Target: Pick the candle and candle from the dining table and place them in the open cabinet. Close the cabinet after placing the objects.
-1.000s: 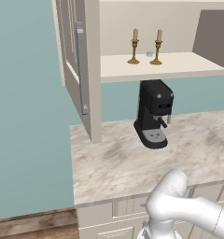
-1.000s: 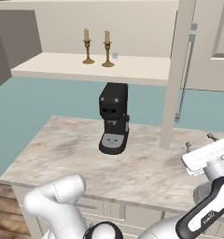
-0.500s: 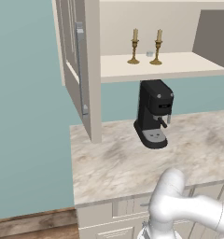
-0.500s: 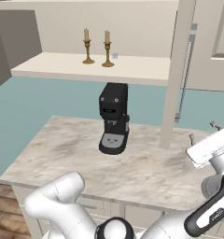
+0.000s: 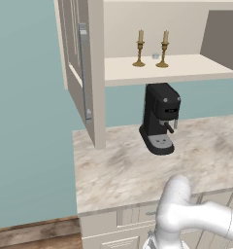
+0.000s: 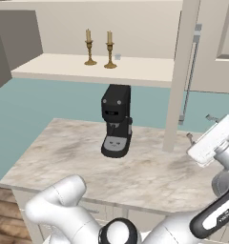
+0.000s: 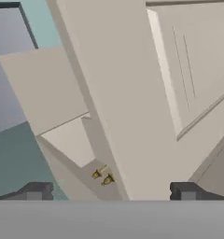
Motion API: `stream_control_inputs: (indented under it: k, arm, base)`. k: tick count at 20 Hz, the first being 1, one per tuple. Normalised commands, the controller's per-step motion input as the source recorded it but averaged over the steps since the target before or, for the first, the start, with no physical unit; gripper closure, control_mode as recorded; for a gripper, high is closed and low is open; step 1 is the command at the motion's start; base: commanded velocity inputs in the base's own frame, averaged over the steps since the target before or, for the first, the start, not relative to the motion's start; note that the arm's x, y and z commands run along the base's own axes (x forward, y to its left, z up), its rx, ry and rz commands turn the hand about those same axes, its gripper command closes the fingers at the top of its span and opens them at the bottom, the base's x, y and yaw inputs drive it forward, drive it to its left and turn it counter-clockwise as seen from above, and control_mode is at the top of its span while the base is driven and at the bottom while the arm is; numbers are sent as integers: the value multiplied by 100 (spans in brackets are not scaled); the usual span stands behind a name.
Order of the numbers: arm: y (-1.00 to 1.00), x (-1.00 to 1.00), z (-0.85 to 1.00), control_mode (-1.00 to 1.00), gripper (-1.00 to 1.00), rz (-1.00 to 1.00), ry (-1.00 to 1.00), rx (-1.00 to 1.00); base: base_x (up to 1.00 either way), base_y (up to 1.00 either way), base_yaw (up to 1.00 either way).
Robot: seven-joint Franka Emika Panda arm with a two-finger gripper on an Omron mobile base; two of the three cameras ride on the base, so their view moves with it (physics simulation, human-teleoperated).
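Two pale stub candles in brass candlesticks stand side by side on the cream shelf of the open cabinet [image 5: 191,69]: one candle [image 5: 140,49] on the left, the other candle [image 5: 163,50] just right of it. The right base view shows the same pair, candle [image 6: 89,47] and candle [image 6: 109,50]. My gripper [image 6: 201,127] hangs open and empty at the far right, below and beside the cabinet's right door [image 6: 187,71]. In the hand view that door [image 7: 123,93] looms close, with both candles [image 7: 102,177] tiny beyond it. The dining table is out of view.
A black coffee machine [image 5: 159,119] stands on the marble counter [image 5: 118,170] under the cabinet shelf. The left door [image 5: 84,68] swings out over the counter's left end, its silver bar handle facing me. The right door's handle [image 6: 192,71] hangs just above my hand.
In the right base view my hand has risen a little and turned beside the right door. The candles, doors and coffee machine stay put.
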Motion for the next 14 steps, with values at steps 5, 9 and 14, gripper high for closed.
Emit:
stream_control_inputs:
  k: [5, 9, 14]
  arm:
    - [74, -26, 29, -100, -100, 0, -3, -22]
    - [83, -16, 36, -100, -100, 0, 0, -17]
    - [99, -27, 30, -100, -100, -1, 0, -14]
  base:
    - [0, 0, 0]
    - [0, 0, 0]
    - [0, 0, 0]
